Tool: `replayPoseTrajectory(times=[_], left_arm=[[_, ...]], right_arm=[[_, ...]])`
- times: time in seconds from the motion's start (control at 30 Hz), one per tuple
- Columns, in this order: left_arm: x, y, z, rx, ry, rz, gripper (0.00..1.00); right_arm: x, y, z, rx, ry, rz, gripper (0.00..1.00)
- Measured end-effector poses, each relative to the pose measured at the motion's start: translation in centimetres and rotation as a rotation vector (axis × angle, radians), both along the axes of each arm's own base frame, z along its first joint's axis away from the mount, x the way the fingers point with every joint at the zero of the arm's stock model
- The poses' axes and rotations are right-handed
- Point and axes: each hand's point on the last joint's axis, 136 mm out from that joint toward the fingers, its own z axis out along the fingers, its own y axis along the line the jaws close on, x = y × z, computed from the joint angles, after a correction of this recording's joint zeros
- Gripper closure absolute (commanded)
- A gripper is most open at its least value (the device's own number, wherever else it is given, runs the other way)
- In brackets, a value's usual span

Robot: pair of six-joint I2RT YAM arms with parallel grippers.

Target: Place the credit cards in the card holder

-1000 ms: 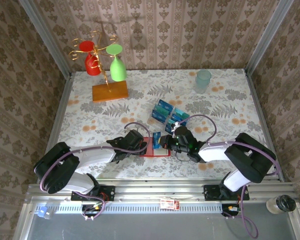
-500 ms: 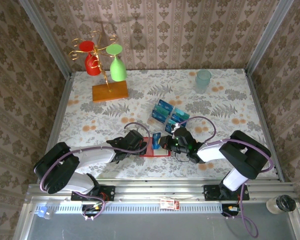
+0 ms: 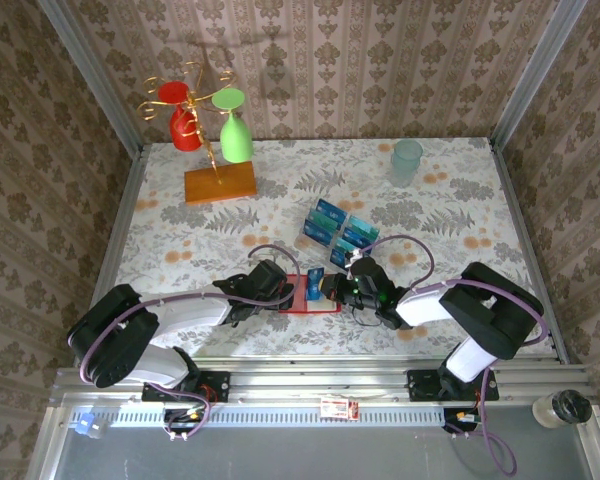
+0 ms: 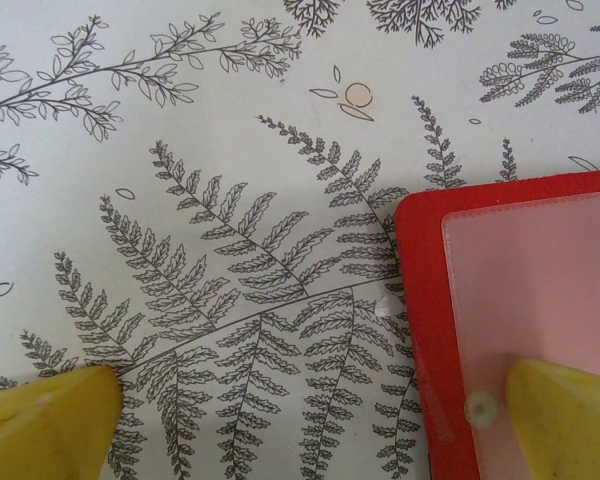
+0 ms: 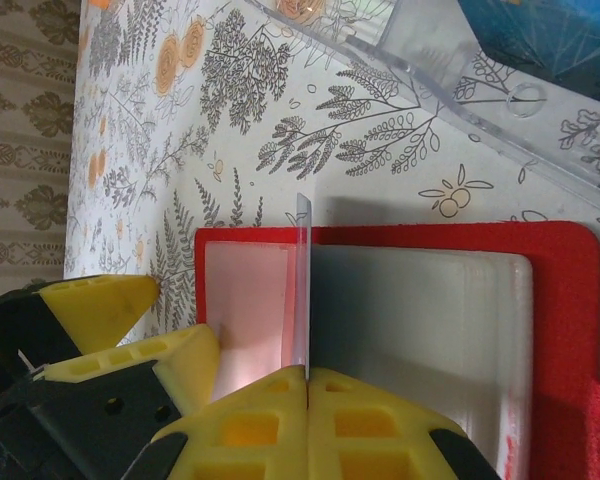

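Field notes. The table (image 3: 180, 240), under a fern-and-flower cloth, takes up most of the top view. Both arms reach in from the near edge and meet at its front centre.

At the far left we see a wooden stand (image 3: 220, 182) with a red glass (image 3: 185, 128) and a green glass (image 3: 236, 135) hung on it. A pale teal cup (image 3: 407, 160) is at the far right.

Mid-table, the clear rack (image 3: 325, 240) holds blue and teal credit cards (image 3: 342, 230).

Just in front of the rack, the red card holder (image 3: 310, 302) (image 4: 425, 300) (image 5: 560, 300) lies flat and open, between the two grippers.

The left gripper (image 3: 283, 290) (image 4: 300, 430) is spread wide and has hold of nothing. One yellow finger (image 4: 570, 415) is over the holder's clear pocket; the other is over bare cloth — we cannot tell whether they press down.

The right gripper (image 3: 328, 286) (image 5: 307, 385) is clamped tight on one blue card (image 3: 313, 282) (image 5: 302, 290), which stands on edge over the holder's clear pockets.
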Motion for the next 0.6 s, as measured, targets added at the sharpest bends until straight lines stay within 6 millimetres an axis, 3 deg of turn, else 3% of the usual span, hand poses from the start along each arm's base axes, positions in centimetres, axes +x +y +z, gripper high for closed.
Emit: replayPoseTrajectory(times=[0.6], left_arm=[[0.0, 0.0, 0.0, 0.0, 0.0, 0.0, 0.0]], right_arm=[[-0.5, 1.1, -0.4, 0.048, 0.026, 0.043, 1.0]])
